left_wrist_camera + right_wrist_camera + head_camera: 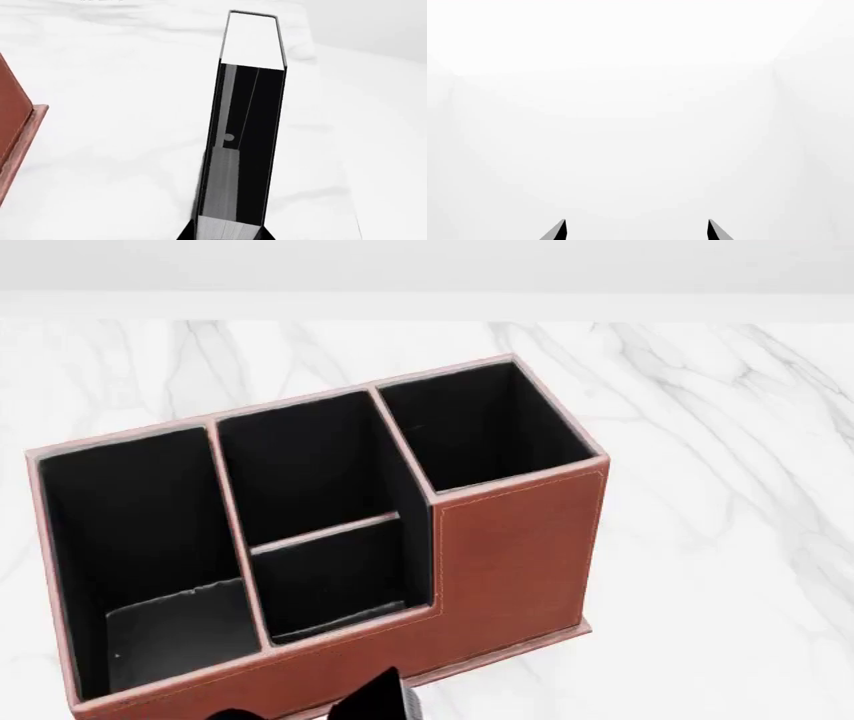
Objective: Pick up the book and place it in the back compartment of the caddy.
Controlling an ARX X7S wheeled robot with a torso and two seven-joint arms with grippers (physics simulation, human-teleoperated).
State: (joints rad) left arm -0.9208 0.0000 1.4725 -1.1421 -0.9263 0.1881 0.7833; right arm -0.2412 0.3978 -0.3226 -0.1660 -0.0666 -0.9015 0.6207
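Observation:
My left gripper (227, 236) is shut on the book (247, 145), a thick black hardcover whose white page block (251, 40) shows at its far end. The book is held above the white marble table. The caddy (514, 550), red-brown leather with pale stitching, fills the head view; one edge of it shows in the left wrist view (15, 130). Its smallest cell, the front middle one, sits between a low outer wall and a thin divider. A black part of my left arm shows just in front of that wall. My right gripper (636, 231) is open and empty.
The caddy has three other black-lined cells: a large one on the left (134, 530), a middle one (300, 460) and a tall one on the right (474, 425). The marble table (721, 540) runs to the right and behind. The right wrist view shows only blank white.

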